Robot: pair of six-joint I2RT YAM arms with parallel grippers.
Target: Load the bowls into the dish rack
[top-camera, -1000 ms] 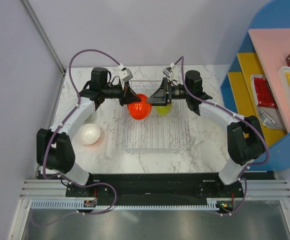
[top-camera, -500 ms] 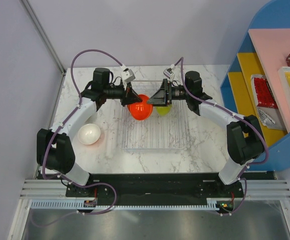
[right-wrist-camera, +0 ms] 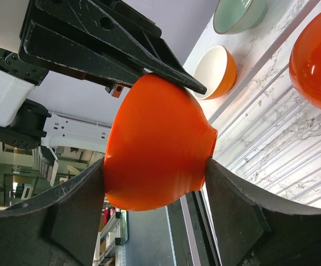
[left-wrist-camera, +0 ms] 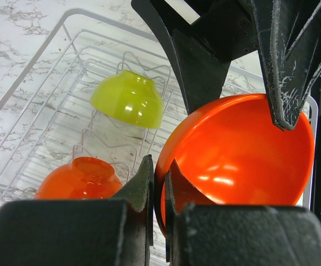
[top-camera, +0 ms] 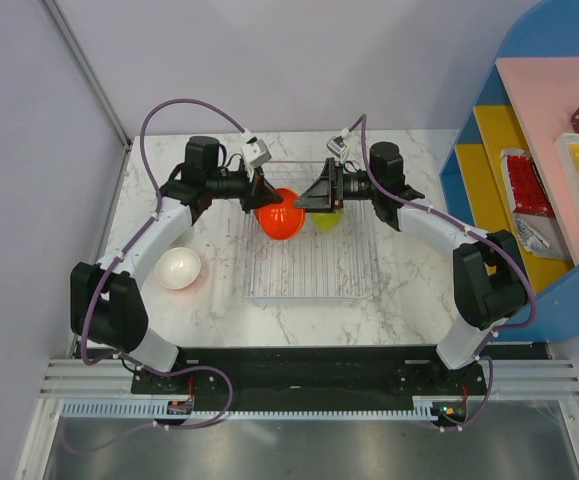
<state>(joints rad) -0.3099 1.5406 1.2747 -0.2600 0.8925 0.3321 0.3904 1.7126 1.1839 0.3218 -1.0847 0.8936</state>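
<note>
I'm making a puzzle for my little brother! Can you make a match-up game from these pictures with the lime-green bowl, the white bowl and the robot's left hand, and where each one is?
Things:
1. lime-green bowl
2. white bowl
3. left hand

Places:
A. on the marble table, left of the dish rack, open side up
B. pinching the rim of the red-orange bowl
C. upside down inside the rack

Pairs: 1-C, 2-A, 3-B
</note>
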